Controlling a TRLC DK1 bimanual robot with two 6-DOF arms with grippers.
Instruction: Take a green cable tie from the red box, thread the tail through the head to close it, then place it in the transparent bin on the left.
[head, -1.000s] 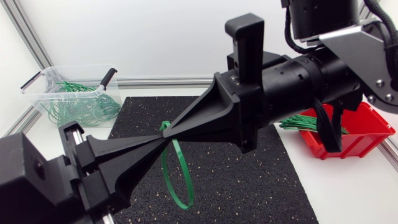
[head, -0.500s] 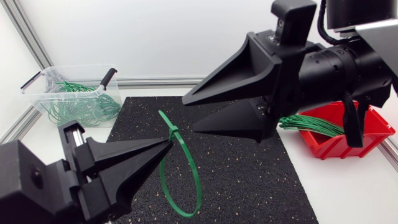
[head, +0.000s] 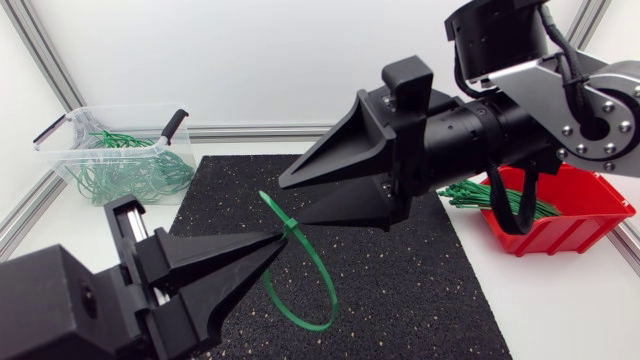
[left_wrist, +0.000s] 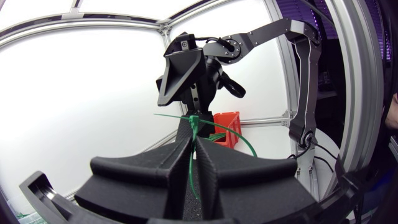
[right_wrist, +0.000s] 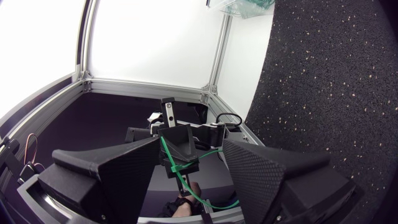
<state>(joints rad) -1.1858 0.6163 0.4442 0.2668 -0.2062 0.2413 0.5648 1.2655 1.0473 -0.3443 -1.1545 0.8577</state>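
Green plastic cable tie, light and springy, seems best held near its stiff head, where the left claw pinches it; the right claw stands spread.

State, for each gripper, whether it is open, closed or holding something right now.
Left gripper: closed on the green cable tie.
Right gripper: open, holding nothing.

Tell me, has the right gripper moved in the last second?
Yes. The right gripper has moved in slightly toward the cable tie, away from the red box; the left gripper holds the tie.
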